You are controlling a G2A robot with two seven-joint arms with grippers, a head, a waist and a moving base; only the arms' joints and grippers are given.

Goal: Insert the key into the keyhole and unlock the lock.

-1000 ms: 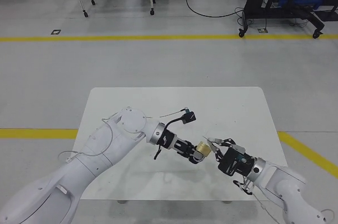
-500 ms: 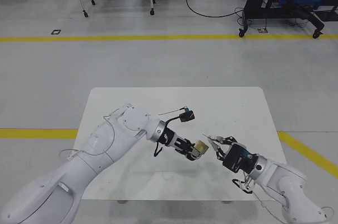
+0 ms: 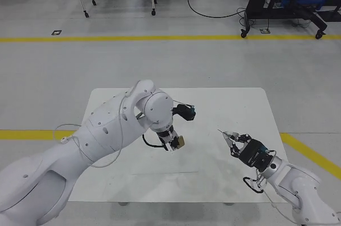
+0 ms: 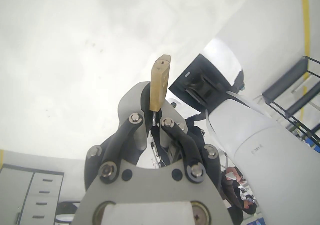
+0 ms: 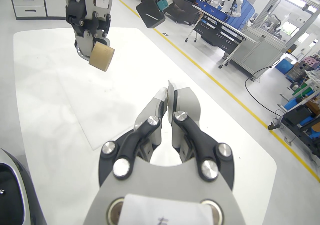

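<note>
Key (image 3: 223,133) and lock (image 3: 181,141) are well apart over the white table (image 3: 238,101), so the step in hand looks like getting ready to put the key in. Near the middle of the top view, the left gripper (image 3: 175,143) is closed tight on the gold lock and holds it up off the table. To the right of it, the right gripper (image 3: 232,137) pinches the small key, with the tip poking out toward the lock. Next, I think the key must come close and line up with the keyhole (image 4: 162,62) at the lock's free end, then slide in and turn. A black box (image 3: 188,111) on the left arm sits just above the lock in the picture; the key should stay away from it. Yellow lines (image 3: 159,38) cross the floor beyond.
</note>
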